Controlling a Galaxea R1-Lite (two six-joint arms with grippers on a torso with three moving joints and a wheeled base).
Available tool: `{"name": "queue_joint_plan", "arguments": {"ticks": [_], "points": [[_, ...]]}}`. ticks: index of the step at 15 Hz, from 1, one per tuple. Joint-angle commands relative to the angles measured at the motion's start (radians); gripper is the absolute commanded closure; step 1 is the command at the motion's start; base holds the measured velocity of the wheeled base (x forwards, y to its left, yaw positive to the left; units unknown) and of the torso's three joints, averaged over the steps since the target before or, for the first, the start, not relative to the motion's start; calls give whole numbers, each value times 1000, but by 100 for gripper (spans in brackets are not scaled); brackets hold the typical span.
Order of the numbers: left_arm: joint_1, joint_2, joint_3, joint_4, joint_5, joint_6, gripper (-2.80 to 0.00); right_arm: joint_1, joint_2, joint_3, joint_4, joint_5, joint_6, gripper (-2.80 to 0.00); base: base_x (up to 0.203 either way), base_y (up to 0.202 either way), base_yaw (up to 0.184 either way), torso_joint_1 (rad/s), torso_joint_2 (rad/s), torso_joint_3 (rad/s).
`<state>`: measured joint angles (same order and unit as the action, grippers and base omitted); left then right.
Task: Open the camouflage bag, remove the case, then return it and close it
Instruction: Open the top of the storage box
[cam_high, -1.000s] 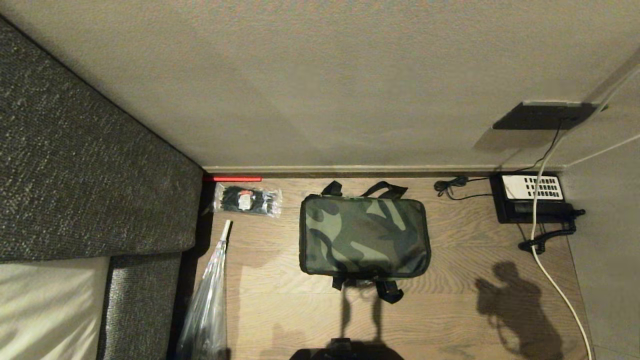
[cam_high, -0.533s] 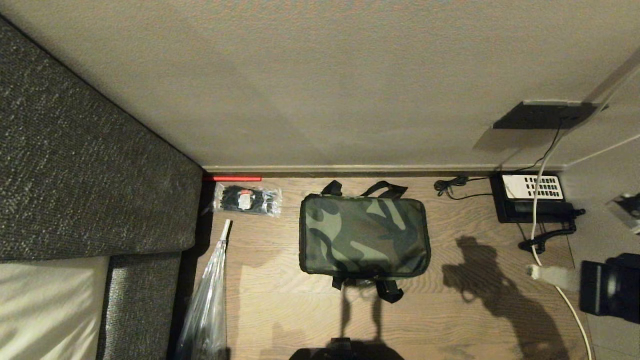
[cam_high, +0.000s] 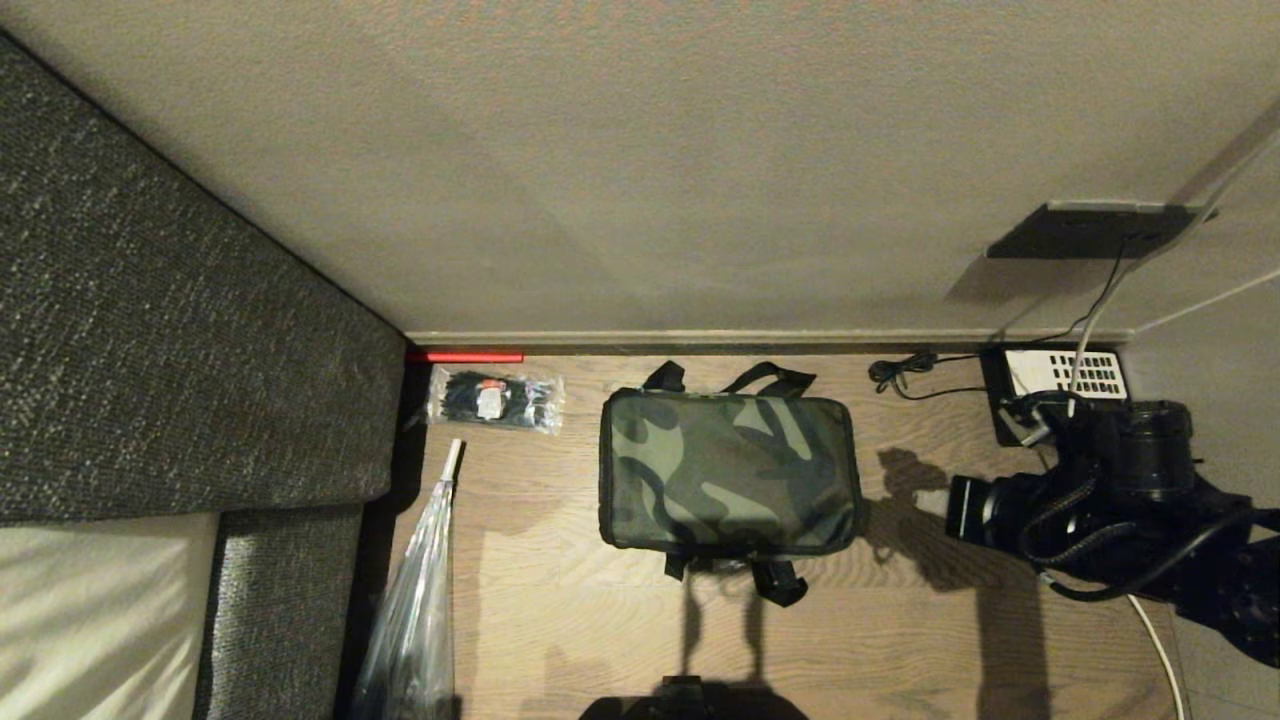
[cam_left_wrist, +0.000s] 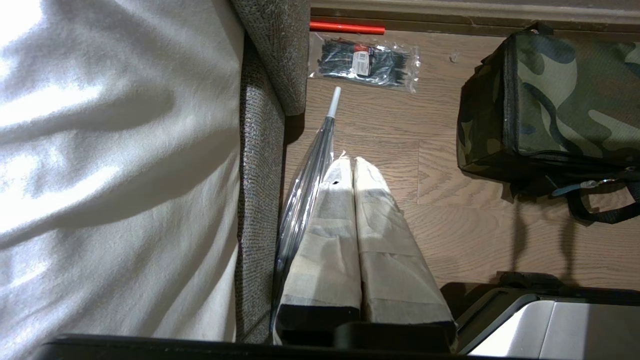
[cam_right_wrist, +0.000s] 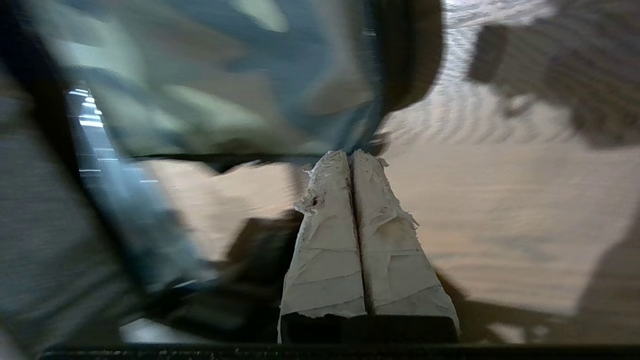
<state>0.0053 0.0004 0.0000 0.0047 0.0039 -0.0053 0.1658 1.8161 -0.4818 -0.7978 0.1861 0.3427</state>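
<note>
Head view: one camouflage bag (cam_high: 728, 470) lies closed on the wooden floor (cam_high: 900, 640), near the skirting board at the far edge, its two black strap handles sticking out at its far and near sides. The case cannot be seen. One clear packet of black items (cam_high: 495, 399) lies by the floor's far left corner, just beside a red strip (cam_high: 464, 357) at the skirting. One folded clear umbrella (cam_high: 418, 590) lies along the left edge, against a grey sofa (cam_high: 160, 340) with a pale cushion. One black telephone (cam_high: 1060, 385) with a white keypad sits at the far right corner, partly hidden by the right arm (cam_high: 1120, 500), which reaches in from the right edge, its gripper pointing mostly down, well apart from the bag. A beige wall fills the upper part.

Left wrist view: the left gripper (cam_left_wrist: 354, 162) hangs above the floor beside the umbrella and sofa, its two paper-wrapped fingers (cam_left_wrist: 330, 235) pressed together, holding nothing. The bag lies off to one side, the packet beyond.

Right wrist view: heavily blurred; the right gripper (cam_right_wrist: 351, 155) has its two taped fingers (cam_right_wrist: 330, 240) pressed together over the floor, empty, with a camouflage-like shape beyond its tip.
</note>
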Motion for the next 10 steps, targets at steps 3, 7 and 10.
{"name": "queue_joint_plan", "arguments": {"ticks": [3,7,10], "points": [[1,-2,3,0,1,-1,0,28,221,-70,-78,-62,-27,0,0,0,0,0,0,0],[-1,-2,3,0,1,-1,0,127,207,-49,-7,-61,-121,-280,0,0,0,0,0,0],[0,-2,3,0,1,-1,0,166,136,-21,62,-25,-120,-280,0,0,0,0,0,0]]}}
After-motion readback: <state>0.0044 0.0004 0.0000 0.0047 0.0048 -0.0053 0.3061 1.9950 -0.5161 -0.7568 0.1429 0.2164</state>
